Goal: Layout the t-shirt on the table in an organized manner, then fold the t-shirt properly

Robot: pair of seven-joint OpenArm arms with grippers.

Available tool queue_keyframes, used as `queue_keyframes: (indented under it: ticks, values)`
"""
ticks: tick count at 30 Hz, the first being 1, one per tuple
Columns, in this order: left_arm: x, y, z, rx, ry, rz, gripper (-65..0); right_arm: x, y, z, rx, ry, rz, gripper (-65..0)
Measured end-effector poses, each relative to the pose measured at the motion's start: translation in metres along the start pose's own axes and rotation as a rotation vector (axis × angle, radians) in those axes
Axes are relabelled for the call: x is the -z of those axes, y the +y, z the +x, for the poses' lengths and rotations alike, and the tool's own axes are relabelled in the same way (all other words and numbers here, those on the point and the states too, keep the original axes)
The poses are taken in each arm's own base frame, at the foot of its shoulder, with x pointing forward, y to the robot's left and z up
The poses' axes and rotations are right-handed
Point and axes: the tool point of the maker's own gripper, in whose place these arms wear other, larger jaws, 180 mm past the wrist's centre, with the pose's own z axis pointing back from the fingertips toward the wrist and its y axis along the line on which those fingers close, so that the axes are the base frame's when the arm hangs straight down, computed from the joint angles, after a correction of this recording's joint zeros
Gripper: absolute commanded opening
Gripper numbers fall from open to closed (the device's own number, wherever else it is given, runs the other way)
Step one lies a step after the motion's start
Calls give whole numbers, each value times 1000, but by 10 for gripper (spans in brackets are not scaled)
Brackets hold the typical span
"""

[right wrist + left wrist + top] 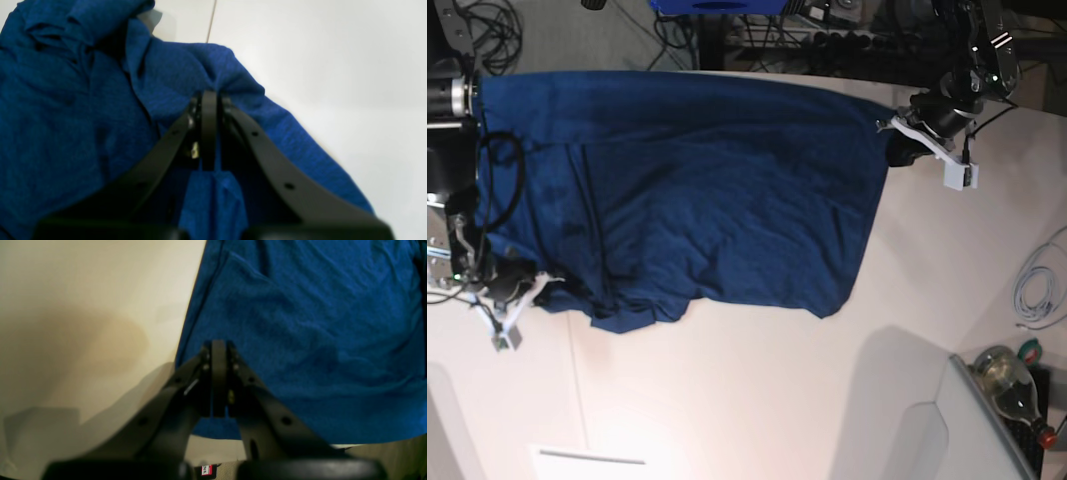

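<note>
The dark blue t-shirt [697, 190] lies spread over the upper part of the white table [777, 400], with wrinkles and a bunched lower left corner. My left gripper [895, 128] is at the shirt's upper right corner, shut on the fabric edge. In the left wrist view its jaws [218, 345] are pressed together at the cloth [317, 340], by the shirt's edge. My right gripper [537, 285] is at the lower left corner. In the right wrist view it [209, 95] is shut on a fold of the t-shirt [66, 116], with cloth showing between the fingers.
A bottle [1012, 380] and a white cable [1037, 290] lie off the table's curved right edge. Cables and equipment [847, 30] line the far side. A thin dark seam [210, 20] crosses the tabletop. A white sheet [587, 462] sits at the near edge.
</note>
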Motion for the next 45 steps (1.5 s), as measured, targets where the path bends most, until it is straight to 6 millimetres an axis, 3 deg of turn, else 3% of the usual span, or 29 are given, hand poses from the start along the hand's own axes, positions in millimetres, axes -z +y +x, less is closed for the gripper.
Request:
queue_keyframes:
  ticks: [7,11,16,19,21,23,25,26,30,34,36,41,45]
  values:
    - [0,0,0,-2,-1,-1,-650,-36,-16,46,-34,-90,-50,-650]
    - [0,0,-1,1,3,1,-650,-56,-24,61,-69,-93,-88,-650]
    - [0,0,0,2,0,-1,-650,-63,-18,71,-85,-109,-85,-648]
    - [0,0,0,2,1,0,-650,-55,-20,59,-60,-80,-79,-614]
    - [0,0,0,2,1,0,-650,-46,-23,40,-33,-24,-75,-516]
    - [0,0,0,2,0,0,-650,-43,-23,25,-20,17,-71,-366]
    - [0,0,0,1,1,-1,-650,-44,-22,25,-27,10,-73,-251]
    - [0,0,-1,1,2,1,-650,-47,-21,27,-39,-3,-76,-231]
    - [0,0,-1,1,2,1,-650,-62,1,33,-116,-68,-67,-279]
    - [0,-1,-1,0,3,-1,-650,-38,53,11,-192,9,38,-279]
    - [0,-1,-1,2,4,-3,-650,-23,67,2,-185,47,83,-279]
    - [-1,0,-3,0,6,0,-650,0,62,-8,-125,91,83,-279]
    - [-5,3,-13,-1,30,10,-650,14,69,-7,-75,78,104,-279]
